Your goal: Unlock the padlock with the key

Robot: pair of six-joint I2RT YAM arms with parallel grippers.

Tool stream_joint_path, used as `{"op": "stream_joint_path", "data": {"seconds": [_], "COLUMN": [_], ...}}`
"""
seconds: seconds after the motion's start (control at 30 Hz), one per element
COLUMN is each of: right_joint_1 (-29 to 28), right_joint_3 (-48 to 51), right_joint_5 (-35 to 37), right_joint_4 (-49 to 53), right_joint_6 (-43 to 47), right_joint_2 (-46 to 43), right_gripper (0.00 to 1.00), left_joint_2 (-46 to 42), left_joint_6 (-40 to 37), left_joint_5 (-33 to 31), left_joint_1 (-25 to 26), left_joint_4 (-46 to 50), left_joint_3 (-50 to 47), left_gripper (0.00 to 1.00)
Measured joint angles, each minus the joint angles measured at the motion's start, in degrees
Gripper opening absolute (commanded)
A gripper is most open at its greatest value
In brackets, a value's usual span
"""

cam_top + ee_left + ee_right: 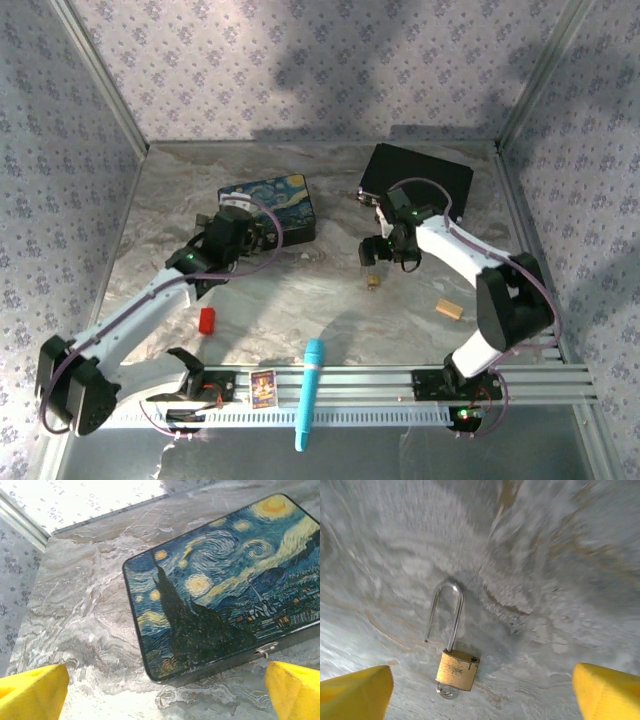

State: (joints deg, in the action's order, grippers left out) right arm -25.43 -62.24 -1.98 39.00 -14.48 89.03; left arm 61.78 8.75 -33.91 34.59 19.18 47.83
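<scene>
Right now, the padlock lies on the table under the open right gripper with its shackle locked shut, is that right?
Not quite. The padlock has its shackle open, not locked shut: the right wrist view shows one leg hanging free of the brass body. The rest stands: it lies on the table under the open right gripper.

walls: floral-print paper, three sides
table: grey marbled top (some glare)
frame: aluminium corner posts
</scene>
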Motion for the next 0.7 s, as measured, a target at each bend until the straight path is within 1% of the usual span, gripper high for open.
{"op": "stream_joint_path", "data": {"seconds": [0.1,0.23,0.3,0.4,0.47,0.53,0.6,0.7], "right_joint_1": [-1.16,-0.68,0.04,1.92,3.89,6.49,9.88,16.5], "right_joint_3": [1.57,4.59,7.06,13.79,20.17,27.47,31.65,34.91], "right_joint_5": [5.03,11.45,14.05,16.65,17.9,18.58,19.12,19.58], "right_joint_4": [-2.25,-6.1,-9.31,-16.96,-24.57,-32.7,-37.44,-45.18], "right_joint_6": [0.11,0.85,1.9,4.13,6.71,9.88,11.67,12.9], "right_joint_2": [-5.68,-11.37,-13.84,-18.78,-22.47,-25.09,-24.76,-22.03], "right_gripper": [0.99,0.99,0.99,0.99,0.99,0.99,0.99,0.99], "left_joint_2": [-4.24,-8.94,-11.23,-13.75,-13.31,-11.15,-8.39,-3.23], "left_joint_6": [2.08,3.93,4.42,2.69,1.46,0.63,0.26,-0.13], "left_joint_5": [-0.02,-0.22,-1.68,-1.75,-3.19,-4.68,-5.01,-4.87], "left_joint_1": [-2.03,-7.02,-9.16,-12.11,-13.33,-15.08,-17.81,-22.01], "left_joint_4": [-1.36,-4.39,-9.09,-17.77,-20.76,-24.04,-27.93,-33.7], "left_joint_3": [-3.43,-8.57,-13.16,-21.97,-25.35,-26.16,-26.16,-26.21], "left_gripper": [1.0,1.0,0.97,0.96,0.97,0.97,0.97,0.97]}}
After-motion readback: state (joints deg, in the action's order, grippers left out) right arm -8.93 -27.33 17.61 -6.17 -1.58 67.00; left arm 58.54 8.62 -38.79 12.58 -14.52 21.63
